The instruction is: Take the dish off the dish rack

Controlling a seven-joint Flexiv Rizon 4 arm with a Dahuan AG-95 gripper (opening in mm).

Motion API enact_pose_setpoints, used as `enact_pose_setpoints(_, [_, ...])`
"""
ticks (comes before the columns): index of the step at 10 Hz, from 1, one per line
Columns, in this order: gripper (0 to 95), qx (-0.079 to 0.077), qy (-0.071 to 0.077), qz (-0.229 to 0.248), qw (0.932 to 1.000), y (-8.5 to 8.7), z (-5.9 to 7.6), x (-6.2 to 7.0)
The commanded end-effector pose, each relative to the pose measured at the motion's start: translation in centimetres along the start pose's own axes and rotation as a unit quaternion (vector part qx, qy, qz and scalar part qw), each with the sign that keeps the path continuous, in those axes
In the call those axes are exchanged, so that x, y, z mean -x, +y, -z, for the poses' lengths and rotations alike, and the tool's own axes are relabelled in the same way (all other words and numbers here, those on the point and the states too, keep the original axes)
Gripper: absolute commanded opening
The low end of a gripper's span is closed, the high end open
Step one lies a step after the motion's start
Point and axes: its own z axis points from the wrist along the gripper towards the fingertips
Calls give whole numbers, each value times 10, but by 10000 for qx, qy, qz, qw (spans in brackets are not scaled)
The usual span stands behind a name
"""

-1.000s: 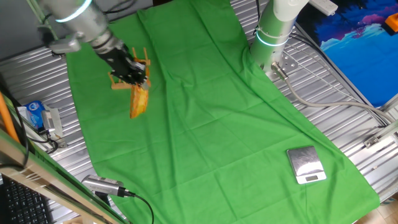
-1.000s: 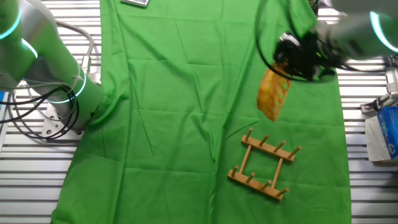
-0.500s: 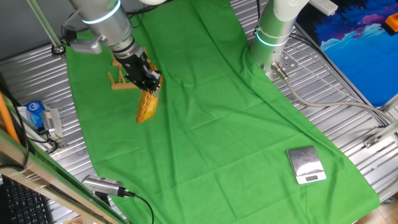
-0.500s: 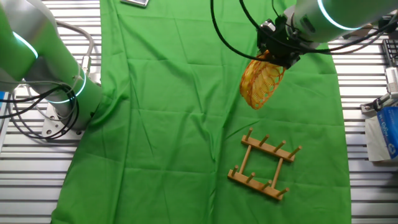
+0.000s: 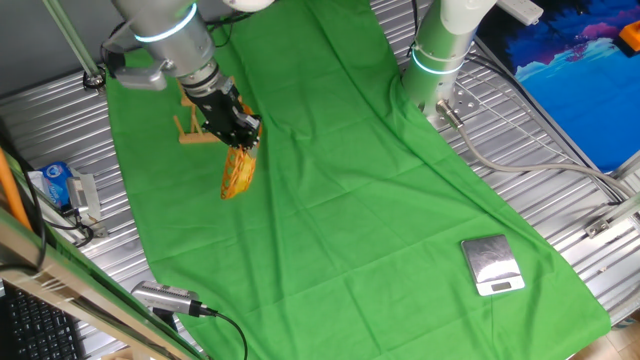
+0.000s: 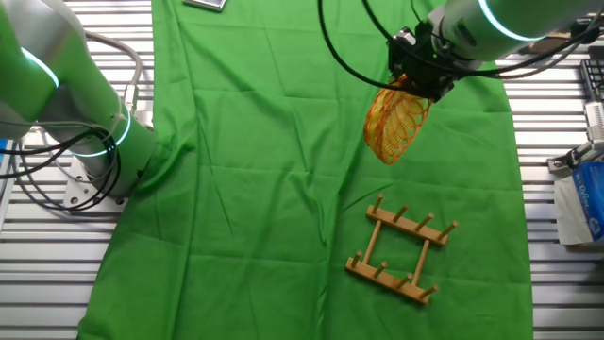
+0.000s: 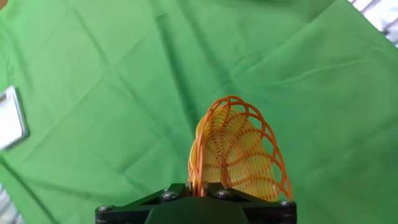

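My black two-finger gripper [image 6: 422,82] pinches the yellow-orange woven wicker dish [image 6: 396,127] by its rim, clear of the light-brown pegged wooden rack [image 6: 400,251]; I'd lower it flat onto the cloth beside the rack.

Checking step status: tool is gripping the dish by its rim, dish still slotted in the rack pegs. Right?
Not quite. The tool grips the dish by its rim, but the dish hangs above the green cloth, apart from the dish rack; the other fixed view shows it.
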Motion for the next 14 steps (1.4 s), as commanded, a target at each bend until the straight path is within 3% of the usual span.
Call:
enact_pose_setpoints(1, [0, 152, 171, 207, 9995, 0, 0, 0])
enact_pose_setpoints(4, [0, -31, 171, 130, 9998, 3, -4, 5])
enact_pose_setpoints(8, [0, -291, 181, -58, 9994, 18, -26, 30])
enact_pose_setpoints(11, [0, -304, 186, -44, 9994, 8, -31, 44])
enact_pose_setpoints(14, [0, -356, 101, -82, 9993, 1, -40, 58])
